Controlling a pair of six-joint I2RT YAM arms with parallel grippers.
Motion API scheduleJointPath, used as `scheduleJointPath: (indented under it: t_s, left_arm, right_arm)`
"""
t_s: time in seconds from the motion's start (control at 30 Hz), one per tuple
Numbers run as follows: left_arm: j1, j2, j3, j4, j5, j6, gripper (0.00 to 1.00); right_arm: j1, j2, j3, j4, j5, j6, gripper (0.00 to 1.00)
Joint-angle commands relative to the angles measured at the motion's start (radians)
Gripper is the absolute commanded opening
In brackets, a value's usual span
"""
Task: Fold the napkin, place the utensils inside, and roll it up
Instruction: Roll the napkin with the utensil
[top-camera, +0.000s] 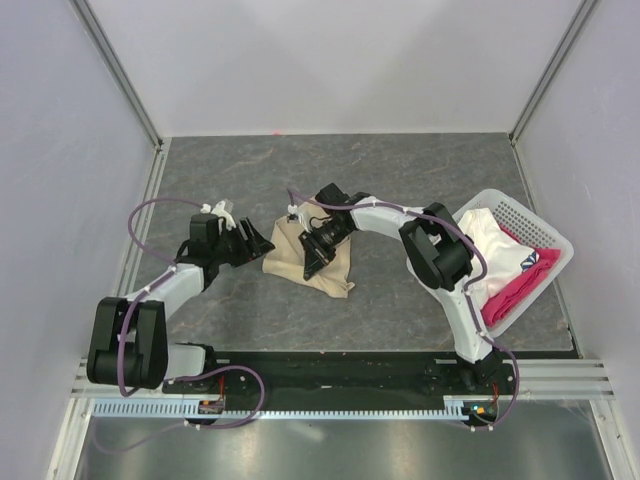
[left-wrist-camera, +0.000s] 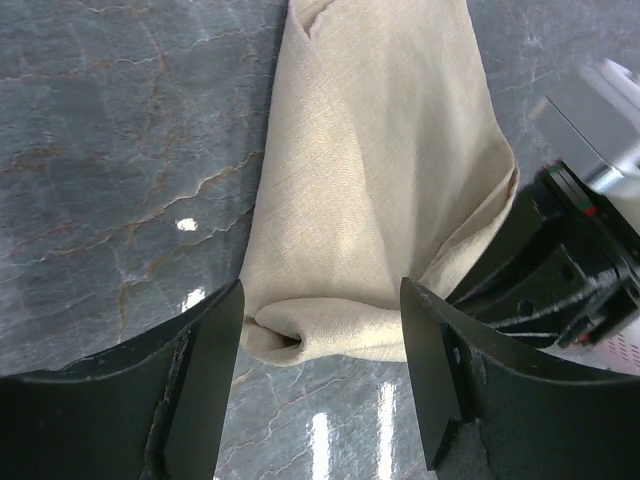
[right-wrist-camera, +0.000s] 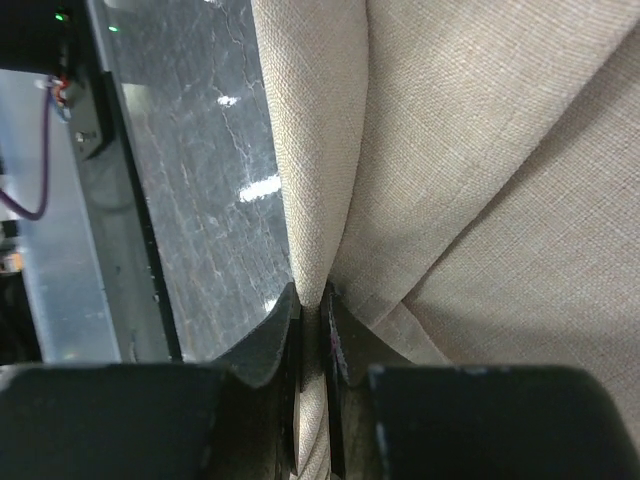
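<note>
napkin (top-camera: 300, 268) folded up small in the middle of the grey table (top-camera: 400, 170), near edge going left to right, right end a bit nearer. left gripper (left-wrist-camera: 320, 300) at its left end, jaws wide apart, rolled end just in front. right gripper (right-wrist-camera: 313, 310) on top, jaws pinched tight on a fold of the cloth.

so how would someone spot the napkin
Look at the middle of the dark marbled table, between the two arms. The napkin lies there, pinched by the right claw. It is plain beige, unlike the white cloth and pink cloth in the basket.
</note>
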Motion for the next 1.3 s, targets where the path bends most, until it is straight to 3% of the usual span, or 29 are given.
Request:
scheduleJointPath:
  t_s: [0.0, 0.23, 0.5, 0.6, 0.7, 0.73, 0.8, 0.83, 0.97, 1.13, 1.27]
  left_arm:
    - [-0.015, 0.029, -0.002, 0.056, 0.034, 0.033, 0.71]
    - [-0.029, 0.063, 0.000, 0.053, 0.029, 0.045, 0.67]
    - [-0.036, 0.134, 0.008, 0.067, 0.029, 0.048, 0.50]
    - [-0.036, 0.152, 0.020, 0.062, 0.012, 0.048, 0.38]
    - [-0.036, 0.181, 0.050, 0.009, -0.026, 0.051, 0.20]
    - [-0.036, 0.192, 0.061, -0.016, -0.043, 0.051, 0.11]
    - [-0.035, 0.209, 0.087, -0.065, -0.080, 0.053, 0.06]
    - [-0.035, 0.222, 0.095, -0.074, -0.081, 0.053, 0.03]
    - [-0.035, 0.246, 0.135, -0.141, -0.086, 0.036, 0.02]
    - [-0.035, 0.272, 0.178, -0.200, -0.100, 0.032, 0.02]
    - [-0.035, 0.292, 0.201, -0.228, -0.100, 0.028, 0.02]
  right_arm:
    - [-0.024, 0.103, 0.032, -0.094, -0.036, -0.019, 0.13]
    - [-0.058, 0.169, 0.075, -0.104, -0.068, -0.010, 0.13]
    - [-0.062, 0.194, 0.090, -0.107, -0.067, -0.002, 0.13]
    - [-0.064, 0.200, 0.096, -0.107, -0.068, 0.003, 0.13]
    - [-0.065, 0.191, 0.098, -0.104, -0.064, 0.009, 0.19]
    - [-0.064, 0.185, 0.098, -0.104, -0.059, 0.015, 0.24]
    - [-0.065, 0.157, 0.098, -0.100, -0.030, 0.029, 0.33]
    - [-0.064, 0.146, 0.095, -0.097, -0.021, 0.035, 0.43]
    - [-0.065, 0.020, 0.049, -0.030, 0.048, 0.093, 0.59]
    - [-0.061, -0.203, -0.072, 0.139, 0.186, 0.161, 0.69]
    - [0.014, -0.402, -0.248, 0.205, 0.451, 0.119, 0.75]
